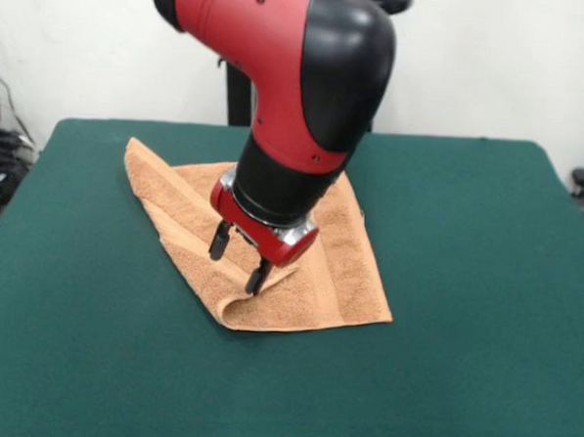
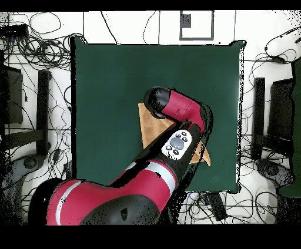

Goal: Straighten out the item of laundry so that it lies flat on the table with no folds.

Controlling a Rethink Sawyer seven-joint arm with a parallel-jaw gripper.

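In the front view we see the towel (image 1: 323,279) lying folded on the green table (image 1: 483,317), a little toward the table's far edge and near its middle from side to side. It forms a rough triangle: one corner points toward the far left corner of the table, and another toward the near right. Its long axis runs diagonally between those two corners. A raised fold curls along its near left side, ending in a rounded lip at the near tip.

The gripper (image 1: 239,259) hangs over that fold, its two dark fingers (image 1: 218,241) set apart, the right one touching or just above the cloth; we cannot tell which.

In the overhead view the red and black arm (image 2: 176,114) covers most of the towel, leaving only tan slivers at either side, and the gripper is hidden. This view shows us more of what surrounds the table: tangled cables (image 2: 41,35) on a pale floor (image 2: 135,26) and dark stands (image 2: 42,111) beyond its two sides.
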